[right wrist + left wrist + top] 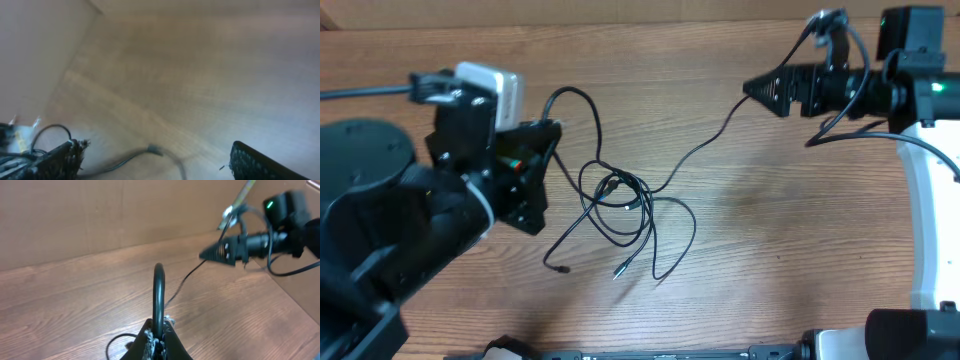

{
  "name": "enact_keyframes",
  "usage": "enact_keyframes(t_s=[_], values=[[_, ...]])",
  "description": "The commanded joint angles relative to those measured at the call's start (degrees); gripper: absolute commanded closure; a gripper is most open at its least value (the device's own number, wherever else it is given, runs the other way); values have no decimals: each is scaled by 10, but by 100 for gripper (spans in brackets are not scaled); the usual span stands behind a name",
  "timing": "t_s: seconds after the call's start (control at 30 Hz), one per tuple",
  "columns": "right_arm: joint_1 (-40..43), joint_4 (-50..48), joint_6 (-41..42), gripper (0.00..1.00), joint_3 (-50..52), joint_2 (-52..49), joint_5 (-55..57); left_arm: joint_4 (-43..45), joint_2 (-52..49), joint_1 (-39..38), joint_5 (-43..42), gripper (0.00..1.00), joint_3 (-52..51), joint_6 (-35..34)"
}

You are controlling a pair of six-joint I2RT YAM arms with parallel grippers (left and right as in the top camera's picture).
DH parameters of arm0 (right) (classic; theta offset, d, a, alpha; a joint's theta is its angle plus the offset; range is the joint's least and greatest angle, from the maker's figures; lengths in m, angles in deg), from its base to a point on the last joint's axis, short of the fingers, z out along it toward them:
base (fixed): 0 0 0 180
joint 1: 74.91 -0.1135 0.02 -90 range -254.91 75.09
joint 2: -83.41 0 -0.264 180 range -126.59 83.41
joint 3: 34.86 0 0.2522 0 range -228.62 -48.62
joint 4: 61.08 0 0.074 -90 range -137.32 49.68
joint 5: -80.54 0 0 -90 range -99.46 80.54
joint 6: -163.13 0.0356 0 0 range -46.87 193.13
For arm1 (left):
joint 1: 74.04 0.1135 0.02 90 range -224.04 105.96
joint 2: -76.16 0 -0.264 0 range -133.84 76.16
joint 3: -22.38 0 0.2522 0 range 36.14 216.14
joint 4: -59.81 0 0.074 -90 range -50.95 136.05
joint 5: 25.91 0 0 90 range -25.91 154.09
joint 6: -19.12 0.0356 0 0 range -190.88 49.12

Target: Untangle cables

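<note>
Left gripper (159,340) clamped on a loop at the knot's left edge | cables (625,205) tangled in the air between your arms | right gripper (752,90) fingers apart, holding nothing | one strand runs from knot toward it, plug (152,148) beneath; your left arm is nearer.

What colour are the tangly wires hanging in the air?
Black: the thin, looped cables, clearest from overhead.

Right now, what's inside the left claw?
A black cable loop sticks up out of the shut left claw. The pinched bit deep inside is hidden.
</note>
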Motion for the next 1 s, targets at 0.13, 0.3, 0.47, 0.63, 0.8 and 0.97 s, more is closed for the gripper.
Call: enact_keyframes(t_s=[0.13,0.3,0.47,0.63,0.8,0.97], values=[[2,-36,2,0,-123,12,1,10,7,3,-17,96,9,1],[-10,33,31,0,-151,15,-54,18,7,3,-21,96,9,1],[-54,158,-8,25,-151,15,-56,26,7,3,-45,96,9,1],[-122,239,-32,26,-151,15,-47,30,7,3,-74,96,9,0],[-198,261,-31,22,-151,15,-13,31,7,3,-95,96,9,0],[-252,263,8,21,-147,14,25,31,7,3,-97,96,9,0]])
